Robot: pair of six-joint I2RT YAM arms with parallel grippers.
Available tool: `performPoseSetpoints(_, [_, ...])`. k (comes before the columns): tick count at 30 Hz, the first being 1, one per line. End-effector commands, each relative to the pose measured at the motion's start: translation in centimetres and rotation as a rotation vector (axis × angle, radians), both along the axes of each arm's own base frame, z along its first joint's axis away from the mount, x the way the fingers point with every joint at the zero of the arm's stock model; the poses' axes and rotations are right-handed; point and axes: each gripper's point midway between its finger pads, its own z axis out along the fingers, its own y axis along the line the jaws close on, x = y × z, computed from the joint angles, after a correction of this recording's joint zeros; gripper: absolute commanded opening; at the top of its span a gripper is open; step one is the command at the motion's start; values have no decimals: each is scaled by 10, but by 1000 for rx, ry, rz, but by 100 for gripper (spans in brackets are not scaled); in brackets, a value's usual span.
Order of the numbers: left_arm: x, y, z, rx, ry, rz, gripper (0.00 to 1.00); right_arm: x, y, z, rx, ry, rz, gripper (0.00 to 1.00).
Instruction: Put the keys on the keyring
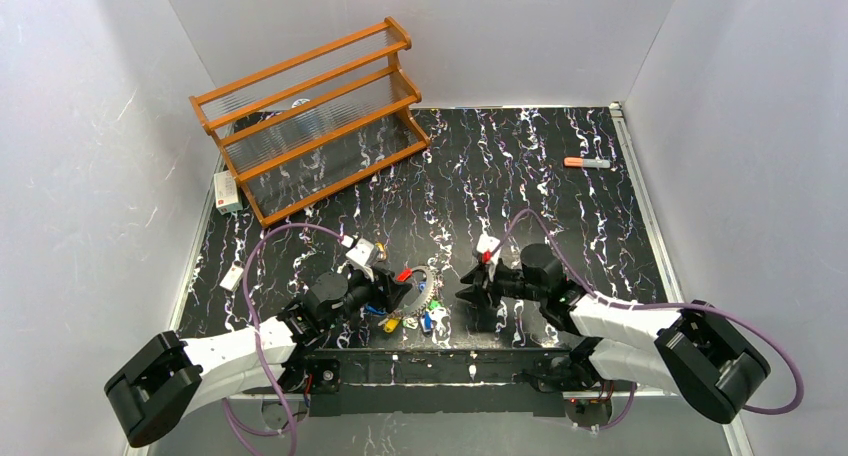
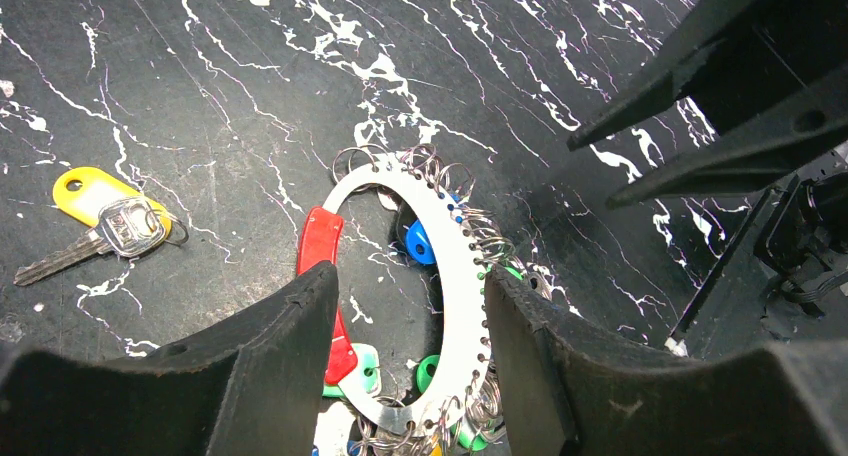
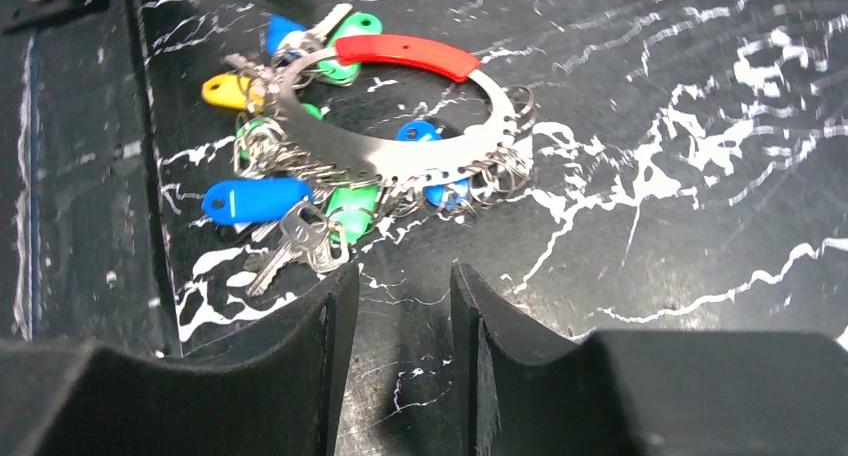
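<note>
Part open above the keyring (image 2: 455, 266), the left pincer (image 2: 410, 281) faces the right pincer (image 3: 402, 276), which hangs released.

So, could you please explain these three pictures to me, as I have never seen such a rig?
Two robot arms are bolted to a black marbled table, each ending in a two-finger gripper. The wide picture comes from a fixed camera above and behind them; the other two come from wrist cameras, so the dark wedges at the bottom are that arm's own fingers. The left gripper is part open above the keyring, a metal ring with a red arc and coloured tags. The right gripper is open and empty. A loose key with a yellow tag lies nearby. Farther back are a wooden rack, a small box and an orange-capped marker.
</note>
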Motion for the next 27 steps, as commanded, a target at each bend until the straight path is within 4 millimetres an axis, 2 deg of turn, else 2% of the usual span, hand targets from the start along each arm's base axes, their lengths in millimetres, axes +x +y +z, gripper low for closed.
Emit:
performPoseSetpoints(1, [5,-1,12,-17,-39,7,53,-6,14,38,118,-324,186,48])
performPoseSetpoints(11, [8,-2,18,-22,-58,11,54,-14,29,16,112,-253,218,36])
performPoseSetpoints(21, [7,-1,22,-31,-73,10,54,-8,37,-8,40,-288,194,30])
performPoseSetpoints(27, [8,-1,24,-31,-80,8,54,3,36,-16,7,-303,131,29])
